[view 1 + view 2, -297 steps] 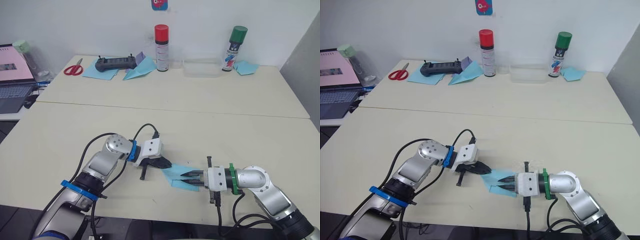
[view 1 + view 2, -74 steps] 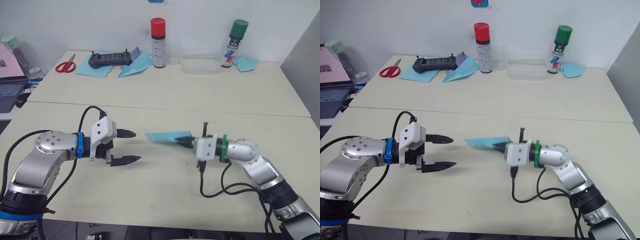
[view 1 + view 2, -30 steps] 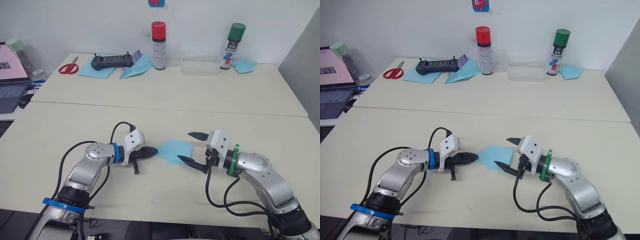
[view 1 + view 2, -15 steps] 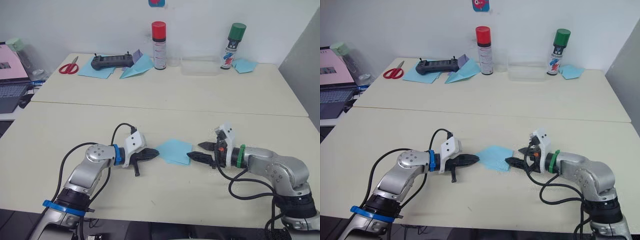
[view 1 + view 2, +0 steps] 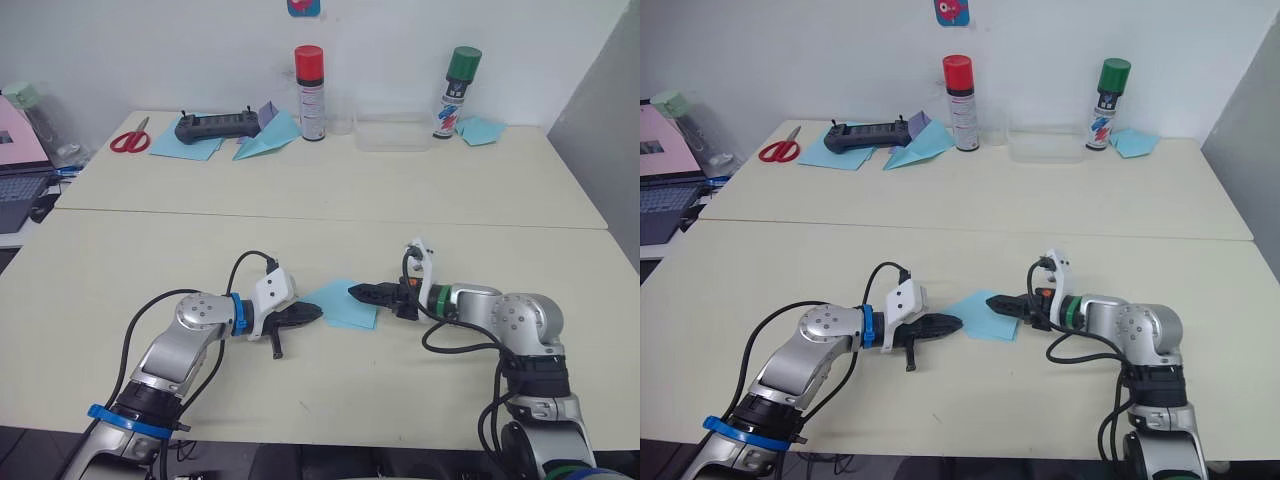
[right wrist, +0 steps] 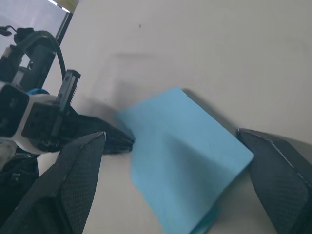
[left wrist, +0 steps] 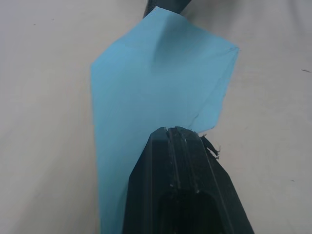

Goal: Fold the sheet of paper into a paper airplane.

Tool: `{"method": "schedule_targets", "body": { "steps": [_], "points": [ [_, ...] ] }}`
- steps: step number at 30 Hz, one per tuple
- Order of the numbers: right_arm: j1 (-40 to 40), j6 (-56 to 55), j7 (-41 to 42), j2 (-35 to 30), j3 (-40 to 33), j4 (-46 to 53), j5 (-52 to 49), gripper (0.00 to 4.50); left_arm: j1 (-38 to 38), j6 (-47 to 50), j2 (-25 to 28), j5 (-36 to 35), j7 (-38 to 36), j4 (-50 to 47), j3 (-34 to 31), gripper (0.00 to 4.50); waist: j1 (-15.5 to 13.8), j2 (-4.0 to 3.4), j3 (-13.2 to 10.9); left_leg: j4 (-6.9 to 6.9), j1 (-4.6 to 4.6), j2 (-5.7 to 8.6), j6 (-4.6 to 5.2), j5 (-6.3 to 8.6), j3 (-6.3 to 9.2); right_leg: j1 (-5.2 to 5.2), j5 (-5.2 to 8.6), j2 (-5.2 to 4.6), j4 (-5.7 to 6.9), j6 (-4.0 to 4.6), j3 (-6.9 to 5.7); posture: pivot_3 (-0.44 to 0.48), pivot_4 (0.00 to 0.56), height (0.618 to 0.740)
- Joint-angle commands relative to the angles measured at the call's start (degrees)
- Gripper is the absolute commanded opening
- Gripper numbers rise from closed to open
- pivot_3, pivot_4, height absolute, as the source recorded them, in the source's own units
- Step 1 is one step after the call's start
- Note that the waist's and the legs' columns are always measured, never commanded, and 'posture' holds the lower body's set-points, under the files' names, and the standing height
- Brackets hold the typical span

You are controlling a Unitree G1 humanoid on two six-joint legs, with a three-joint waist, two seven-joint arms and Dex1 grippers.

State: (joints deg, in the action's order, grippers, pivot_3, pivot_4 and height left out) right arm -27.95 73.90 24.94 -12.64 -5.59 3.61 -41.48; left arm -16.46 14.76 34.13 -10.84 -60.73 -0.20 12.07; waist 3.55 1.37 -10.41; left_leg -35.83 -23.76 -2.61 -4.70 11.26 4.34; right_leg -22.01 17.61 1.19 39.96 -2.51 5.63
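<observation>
The near table (image 5: 120, 260) carries the sheet of paper (image 5: 343, 303), a folded light-blue piece lying near the middle of the table, toward its front edge, between the two grippers. The far table (image 5: 400, 185) butts against the near one along a seam.

The left gripper (image 5: 312, 313) lies low over the near table, its black fingers (image 7: 181, 161) pressed together on the left corner of the sheet of paper, pinching it. The right gripper (image 5: 358, 293) reaches in from the other side with its tips at the sheet's right edge; in the right wrist view its two fingers (image 6: 75, 183) stand wide apart with the paper between them, not clamped.

Along the far table's back edge stand a red-capped spray can (image 5: 309, 78) and a green-capped spray can (image 5: 459, 77), with a clear plastic box (image 5: 392, 132) between them. Near the back left corner lie a black controller (image 5: 216, 126), a bigger light-blue dart (image 5: 264, 140) and red scissors (image 5: 129, 138). A small teal scrap (image 5: 481, 130) sits beside the green-capped can.
</observation>
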Motion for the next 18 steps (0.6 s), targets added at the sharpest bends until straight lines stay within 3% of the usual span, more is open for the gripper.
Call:
{"method": "schedule_targets", "body": {
  "steps": [1,10,18],
  "points": [
    [-0.22,-1.22,1.04,0.20,1.55,-1.06,0.45,3.56,0.68,0.73,0.29,0.89,-0.70,-0.69,1.78,0.00,0.03,0.00,0.00,0.01,-0.01,0.00,0.00,0.00,0.00,-0.01,0.00,0.00,-0.01,0.00,0.00,0.000,0.150,0.740],
    [1.57,-7.45,5.95,-4.51,8.17,2.90,3.72,0.15,0.79,0.50,0.88,1.01,-0.99,-0.30,1.44,0.00,-0.02,-0.01,-0.01,0.12,-0.09,0.00,0.00,0.01,0.00,-0.11,0.03,0.00,-0.05,0.02,-0.01,0.000,0.150,0.740],
    [5.66,-29.74,15.92,-13.54,20.78,11.03,15.58,0.06,0.56,0.91,1.11,1.05,-1.15,0.23,1.30,0.00,-0.12,-0.03,-0.03,0.18,-0.11,0.00,0.00,0.01,-0.01,-0.14,0.05,-0.01,-0.11,0.03,-0.02,0.000,0.150,0.740]
  ]
}}
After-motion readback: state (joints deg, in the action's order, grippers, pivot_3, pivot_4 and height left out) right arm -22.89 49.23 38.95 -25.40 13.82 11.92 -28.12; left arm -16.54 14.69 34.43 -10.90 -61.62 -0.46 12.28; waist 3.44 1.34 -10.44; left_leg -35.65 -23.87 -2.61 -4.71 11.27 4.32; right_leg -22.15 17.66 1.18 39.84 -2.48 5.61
